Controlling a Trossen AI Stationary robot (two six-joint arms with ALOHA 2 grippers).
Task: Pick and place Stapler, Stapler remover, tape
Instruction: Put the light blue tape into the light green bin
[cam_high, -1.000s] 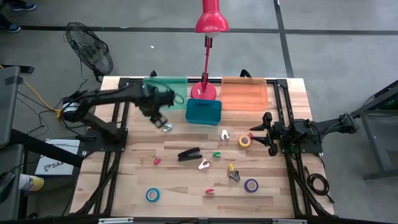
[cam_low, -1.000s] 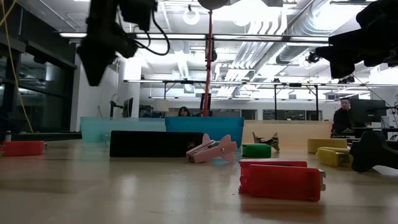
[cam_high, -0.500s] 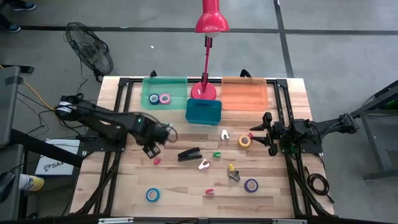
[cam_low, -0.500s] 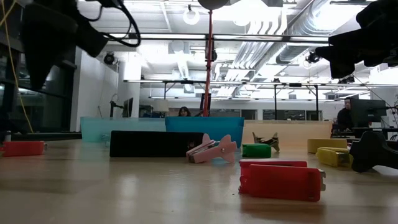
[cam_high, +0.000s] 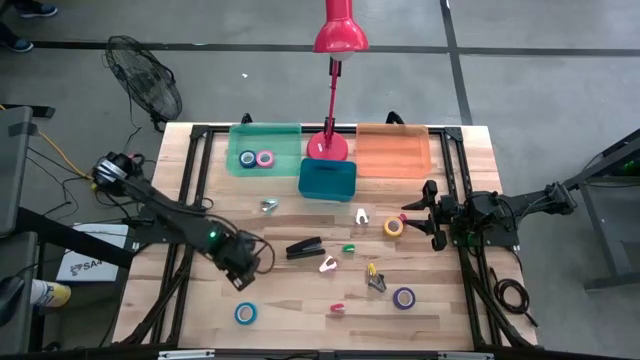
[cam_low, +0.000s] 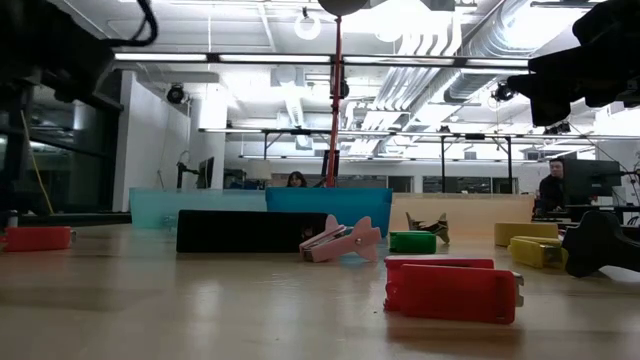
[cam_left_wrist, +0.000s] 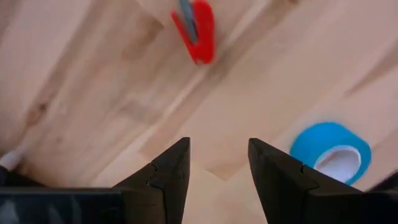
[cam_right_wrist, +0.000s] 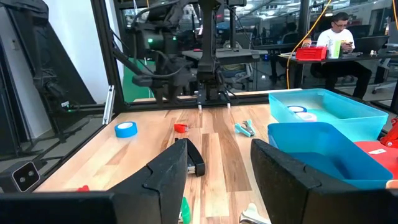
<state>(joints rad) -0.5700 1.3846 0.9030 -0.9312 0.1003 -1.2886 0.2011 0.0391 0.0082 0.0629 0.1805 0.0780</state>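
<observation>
We look down past the left gripper (cam_left_wrist: 219, 163), its two dark fingers (cam_left_wrist: 169, 171) parted with bare wooden surface (cam_left_wrist: 93, 93) between them, holding nothing. At the lower right of the frame lies a blue tape roll (cam_left_wrist: 330, 151). At the top centre lies a small red staple remover (cam_left_wrist: 196, 29).

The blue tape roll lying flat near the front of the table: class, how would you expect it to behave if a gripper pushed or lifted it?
The blue tape roll lies flat on its face, so a push would probably slide it, not roll it. Its small ring shape suggests it is light and fairly stiff. Its open hole could take one finger.
</observation>
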